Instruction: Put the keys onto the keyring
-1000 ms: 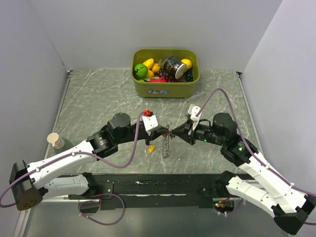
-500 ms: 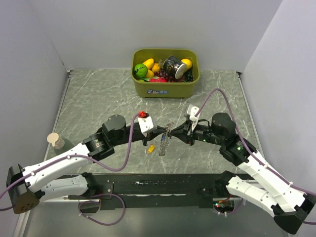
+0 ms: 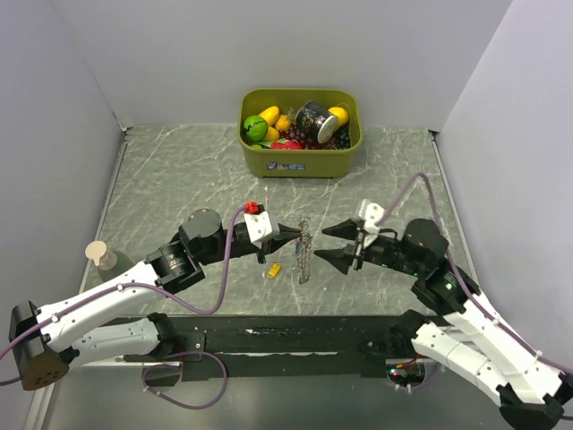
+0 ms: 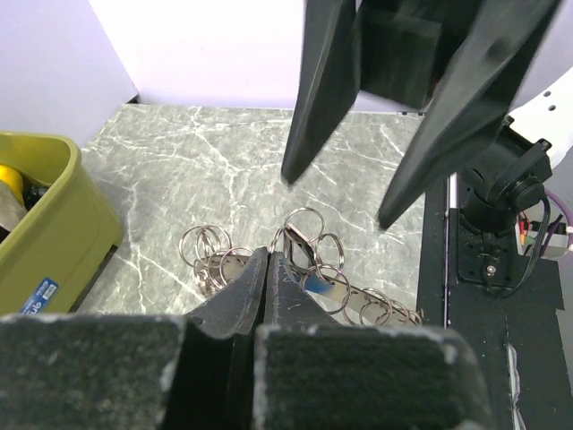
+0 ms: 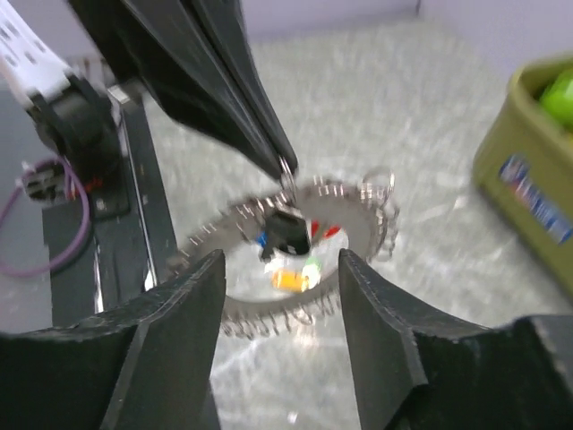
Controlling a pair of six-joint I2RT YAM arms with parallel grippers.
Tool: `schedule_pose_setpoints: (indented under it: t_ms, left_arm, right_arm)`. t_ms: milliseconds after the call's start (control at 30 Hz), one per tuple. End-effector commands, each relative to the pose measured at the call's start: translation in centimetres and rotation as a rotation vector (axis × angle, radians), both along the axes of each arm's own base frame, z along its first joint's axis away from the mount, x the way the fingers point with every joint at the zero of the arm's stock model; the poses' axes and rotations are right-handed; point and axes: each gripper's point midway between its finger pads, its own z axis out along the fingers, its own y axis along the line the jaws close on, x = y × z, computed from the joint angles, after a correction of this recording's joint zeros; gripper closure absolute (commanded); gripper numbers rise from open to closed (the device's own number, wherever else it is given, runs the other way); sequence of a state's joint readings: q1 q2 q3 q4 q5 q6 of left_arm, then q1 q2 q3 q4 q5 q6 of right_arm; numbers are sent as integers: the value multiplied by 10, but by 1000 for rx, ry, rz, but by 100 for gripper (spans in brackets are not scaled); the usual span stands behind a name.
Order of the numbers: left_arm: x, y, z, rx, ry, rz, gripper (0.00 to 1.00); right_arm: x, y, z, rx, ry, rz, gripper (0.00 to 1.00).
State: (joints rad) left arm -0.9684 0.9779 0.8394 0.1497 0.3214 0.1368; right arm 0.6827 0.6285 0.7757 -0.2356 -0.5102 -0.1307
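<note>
The keyring [image 3: 304,253], a grey metal ring rimmed with small split rings, hangs on edge over the table's middle. My left gripper [image 3: 293,235] is shut on its rim, and the left wrist view shows the shut fingertips [image 4: 267,257] pinching the keyring [image 4: 309,235] beside a blue key [image 4: 318,285]. My right gripper [image 3: 335,244] stands open just right of the ring and does not touch it. In the blurred right wrist view the keyring [image 5: 358,195] frames black [image 5: 288,233], red [image 5: 329,231] and yellow-orange [image 5: 288,280] keys. A yellow key [image 3: 275,270] lies on the table left of the ring.
An olive bin [image 3: 300,163] of toy fruit and a can stands at the back centre, also seen as the bin [image 4: 49,228] in the left wrist view. A small beige wooden piece [image 3: 100,255] sits at the left edge. A black strip [image 3: 286,336] runs along the near edge.
My right gripper has opened, let go of the keyring and drawn back to the right. The left gripper, still shut on the ring, has stayed nearly in place.
</note>
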Motion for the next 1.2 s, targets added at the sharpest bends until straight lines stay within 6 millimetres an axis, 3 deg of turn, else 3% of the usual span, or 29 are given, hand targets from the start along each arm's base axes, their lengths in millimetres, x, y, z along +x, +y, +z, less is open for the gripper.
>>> schedule_pose_setpoints:
  t_ms: [0, 67, 300, 433, 500, 600, 767, 900, 1167]
  left_arm:
    - [-5, -4, 27, -72, -55, -37, 99]
    - [-5, -4, 28, -72, -58, -37, 99]
    - [-4, -4, 27, -67, -58, -35, 99]
    - [-5, -3, 27, -68, -59, -35, 99]
    - [-5, -3, 27, -69, -58, -34, 99]
    - [-5, -3, 27, -67, -58, -32, 99]
    - [-5, -2, 26, -65, -59, -30, 99]
    - [-5, -2, 26, -65, -60, -29, 99]
    - [-5, -1, 29, -73, -63, -27, 99]
  right_arm:
    - [-3, 1, 43, 101, -105, 20, 37]
    - [-1, 7, 41, 89, -60, 33, 33]
    - [11, 18, 38, 85, 29, 24, 34]
    - [18, 16, 34, 76, 47, -24, 47]
    - [22, 13, 34, 74, 43, -48, 62]
    - [20, 11, 34, 84, 35, -52, 73]
    - [19, 9, 33, 90, 26, -58, 75]
    - [19, 9, 32, 91, 31, -61, 92]
    - [22, 10, 24, 62, 47, -65, 100]
